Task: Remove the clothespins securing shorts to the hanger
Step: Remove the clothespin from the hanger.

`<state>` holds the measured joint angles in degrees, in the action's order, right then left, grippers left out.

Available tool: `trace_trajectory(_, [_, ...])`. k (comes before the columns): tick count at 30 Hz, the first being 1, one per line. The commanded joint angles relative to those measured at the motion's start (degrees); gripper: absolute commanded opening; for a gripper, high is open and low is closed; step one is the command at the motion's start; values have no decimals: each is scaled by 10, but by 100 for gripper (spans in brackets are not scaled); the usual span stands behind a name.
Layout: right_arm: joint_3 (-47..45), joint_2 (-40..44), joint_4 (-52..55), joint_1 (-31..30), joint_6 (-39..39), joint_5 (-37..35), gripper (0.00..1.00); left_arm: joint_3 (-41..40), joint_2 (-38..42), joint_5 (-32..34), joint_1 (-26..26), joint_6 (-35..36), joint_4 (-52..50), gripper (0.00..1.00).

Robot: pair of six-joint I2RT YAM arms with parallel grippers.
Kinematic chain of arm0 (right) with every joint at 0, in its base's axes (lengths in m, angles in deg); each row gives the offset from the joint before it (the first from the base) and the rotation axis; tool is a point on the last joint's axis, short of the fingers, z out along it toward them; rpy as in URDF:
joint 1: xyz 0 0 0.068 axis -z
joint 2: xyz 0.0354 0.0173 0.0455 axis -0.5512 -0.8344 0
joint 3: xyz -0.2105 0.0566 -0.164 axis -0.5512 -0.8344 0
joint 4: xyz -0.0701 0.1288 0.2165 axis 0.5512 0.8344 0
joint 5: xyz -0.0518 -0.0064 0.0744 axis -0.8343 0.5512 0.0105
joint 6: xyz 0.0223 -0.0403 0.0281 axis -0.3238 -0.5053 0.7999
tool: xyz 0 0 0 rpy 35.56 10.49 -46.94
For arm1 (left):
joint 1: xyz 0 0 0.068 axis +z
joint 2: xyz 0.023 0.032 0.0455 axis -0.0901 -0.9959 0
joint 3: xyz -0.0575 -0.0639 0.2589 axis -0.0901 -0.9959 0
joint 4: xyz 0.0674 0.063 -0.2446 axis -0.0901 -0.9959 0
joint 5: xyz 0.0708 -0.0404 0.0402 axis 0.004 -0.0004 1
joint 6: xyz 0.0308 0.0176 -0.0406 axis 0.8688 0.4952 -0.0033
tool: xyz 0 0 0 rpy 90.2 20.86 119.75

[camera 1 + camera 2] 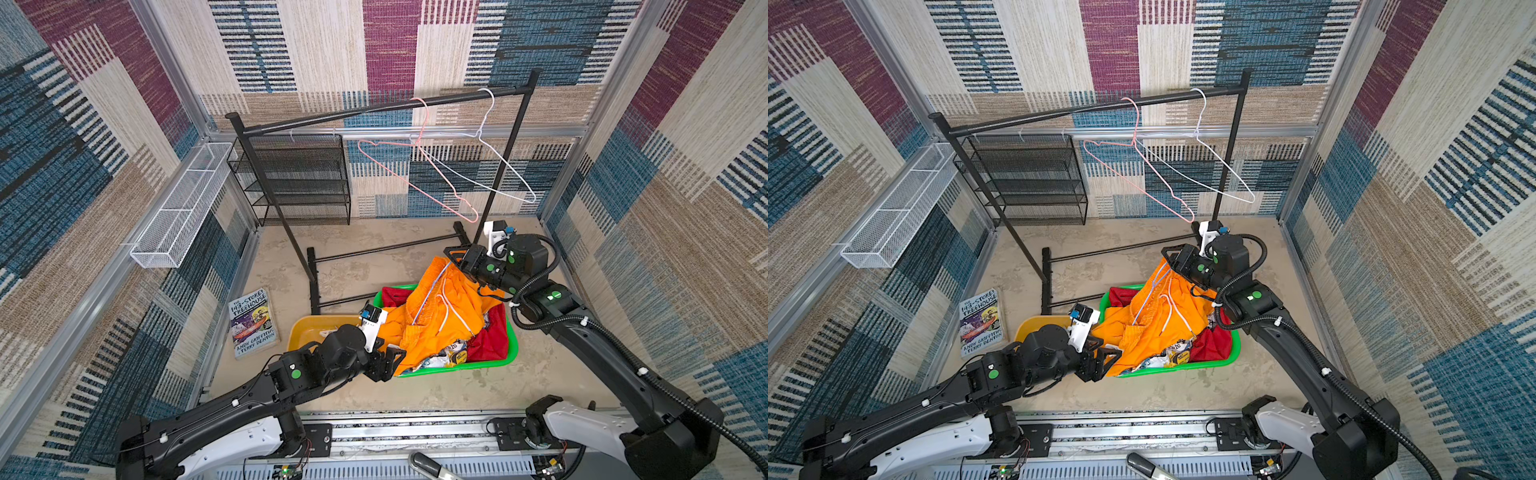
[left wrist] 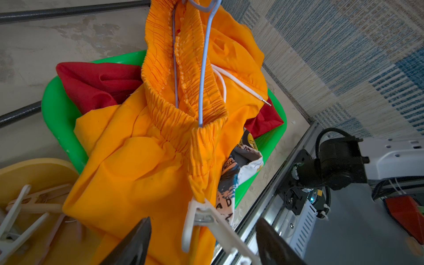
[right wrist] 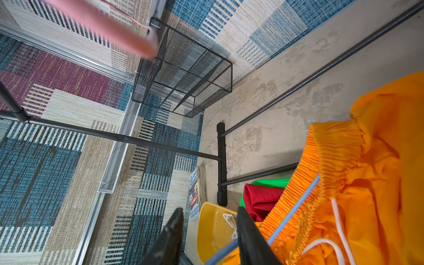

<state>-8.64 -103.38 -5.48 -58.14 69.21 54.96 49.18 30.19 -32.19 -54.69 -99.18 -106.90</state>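
Much of the action sits at the frames' edges. In the left wrist view the yellow tray (image 2: 34, 169), just beside the left gripper (image 2: 204, 223) on its side away from the basket, is cut off. The loose clothespins (image 2: 34, 203) in it are blurred: at least three, white and tan, with no firm count. One white clothespin (image 2: 197, 212) grips the waistband of the orange shorts (image 2: 142, 160). Its handles run out of frame between the left gripper's wide-spread jaws, which stand clear of it on both sides. The right gripper (image 3: 210, 211), jaws narrowed, holds up the blue hanger (image 2: 204, 68) threaded through that waistband. The point of grip falls below the edge of the right wrist view. A pink hanger (image 3: 103, 25) smears out of focus just above this gripper.

There are three pairs of shorts. The orange shorts hang from the right gripper and drape toward the left one. The red shorts (image 1: 395, 296) and printed shorts (image 2: 238, 174) lie mostly buried beneath, in the green basket (image 1: 478, 366) between the grippers. There are three hangers: blue, pink and a white hanger (image 1: 508, 168), the last two bare on the black rail (image 1: 374, 109) above and beyond the right gripper.

Outward from the left gripper, past the tray, lies a book (image 1: 252, 324). Farther off are a white wire basket (image 1: 178, 208) on the wall and a black mesh shelf (image 1: 299, 178).
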Motion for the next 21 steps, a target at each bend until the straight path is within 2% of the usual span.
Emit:
trace_trajectory(1, [6, 1, -20, -1, -6, -2, 41, 5, -11, -10, 1, -10, 36, 73])
trace_trajectory(7, [4, 1, -21, -1, -7, -2, 41, -3, -18, -2, 0, -21, 45, 65])
trace_trajectory(11, [4, 0, -22, -1, -7, -4, 41, -1, -17, 12, 1, -23, 37, 53])
trace_trajectory(14, [3, 2, -22, -1, -7, -4, 41, 1, -19, 13, 0, -23, 32, 49])
trace_trajectory(16, [4, 1, -22, -1, -8, -5, 41, 4, -23, 14, 0, -26, 26, 42])
trace_trajectory(21, [3, -1, -22, -1, -8, -6, 41, 4, -31, 9, 1, -30, 26, 31])
